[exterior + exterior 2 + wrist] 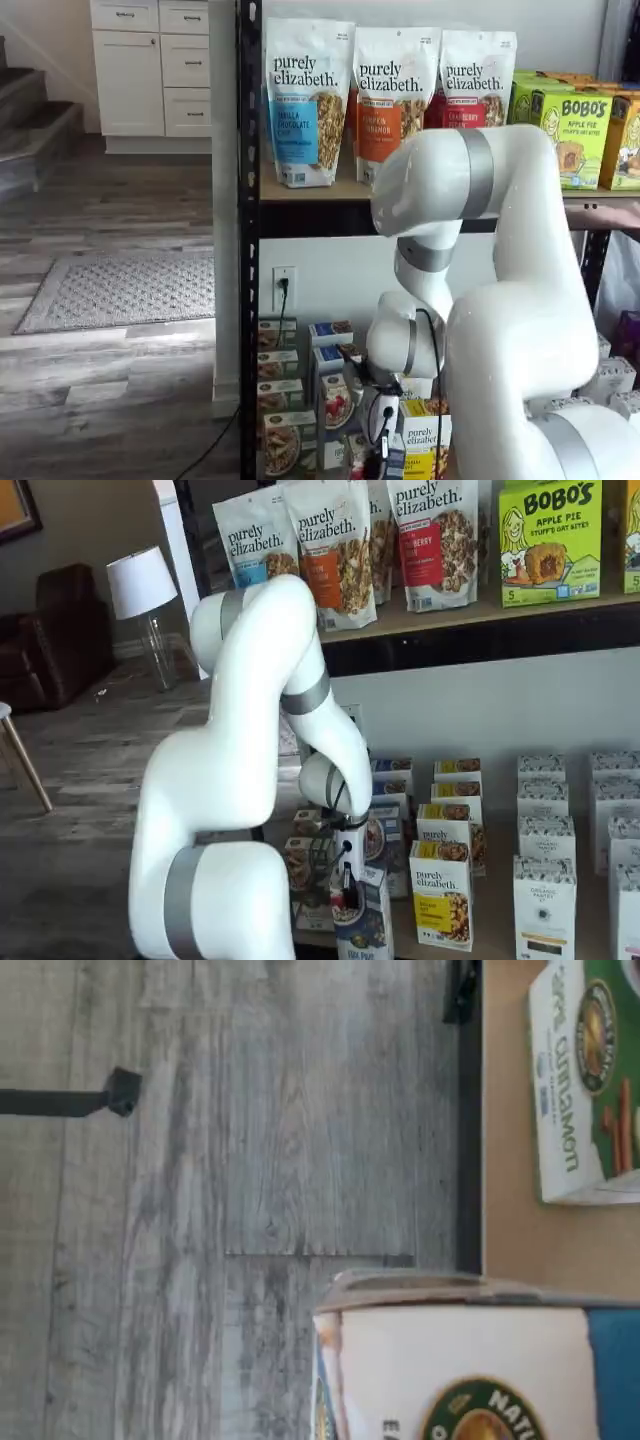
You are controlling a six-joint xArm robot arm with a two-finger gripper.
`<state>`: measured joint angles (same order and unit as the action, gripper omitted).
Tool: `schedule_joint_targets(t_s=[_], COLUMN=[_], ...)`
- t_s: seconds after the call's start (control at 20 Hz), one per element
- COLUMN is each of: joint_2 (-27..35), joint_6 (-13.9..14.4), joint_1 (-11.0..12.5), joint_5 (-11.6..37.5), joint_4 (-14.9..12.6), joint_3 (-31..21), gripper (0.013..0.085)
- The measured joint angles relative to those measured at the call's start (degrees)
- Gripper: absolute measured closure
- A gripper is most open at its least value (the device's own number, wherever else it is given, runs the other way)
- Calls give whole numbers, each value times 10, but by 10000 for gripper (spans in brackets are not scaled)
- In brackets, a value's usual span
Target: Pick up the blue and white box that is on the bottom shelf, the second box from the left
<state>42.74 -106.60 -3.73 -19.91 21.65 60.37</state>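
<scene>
The blue and white box (pixel 470 1370) fills the near part of the wrist view, white band and round logo facing the camera. In a shelf view this box (pixel 362 930) stands out in front of its row on the bottom shelf (pixel 490 925), with my gripper (pixel 346 890) shut on its top. My gripper (pixel 377 460) also shows low in the other shelf view, black fingers pointing down beside a cable, mostly hidden by the white arm. The shelf's dark front rail (pixel 468 1160) runs between the box and the floor.
A green box (pixel 590 1080) stays on the shelf board beside the gap. Yellow boxes (pixel 442 905) and white boxes (pixel 545 900) stand to the right. Granola bags (pixel 340 550) fill the tier above. A black rack post (pixel 248 250) stands left of the rows. Grey wood floor (pixel 250 1160) lies below.
</scene>
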Motion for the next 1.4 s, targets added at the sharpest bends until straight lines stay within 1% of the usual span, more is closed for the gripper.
schedule_joint_targets(t_s=[0.15, 0.25, 0.3, 0.45, 0.5, 0.75, 0.9, 1.0, 1.2, 1.4], joint_2=[-21, -35, -41, -65, -73, -112, -135, -151, -184, -219], joint_6=[2, 8, 13, 40, 43, 47, 45, 48, 66, 64], joint_1=[-1, -1, -1, 0, 0, 2, 5, 9, 16, 21], joint_5=[5, 8, 7, 4, 3, -2, -5, -9, -12, -29], joint_4=[-2, -8, -14, -43, -46, -53, -55, -61, -87, -90], joint_3=[-28, -46, -53, -80, -89, -129, -150, -165, -193, -216], gripper=[530, 530, 530, 530, 530, 530, 530, 530, 530, 530])
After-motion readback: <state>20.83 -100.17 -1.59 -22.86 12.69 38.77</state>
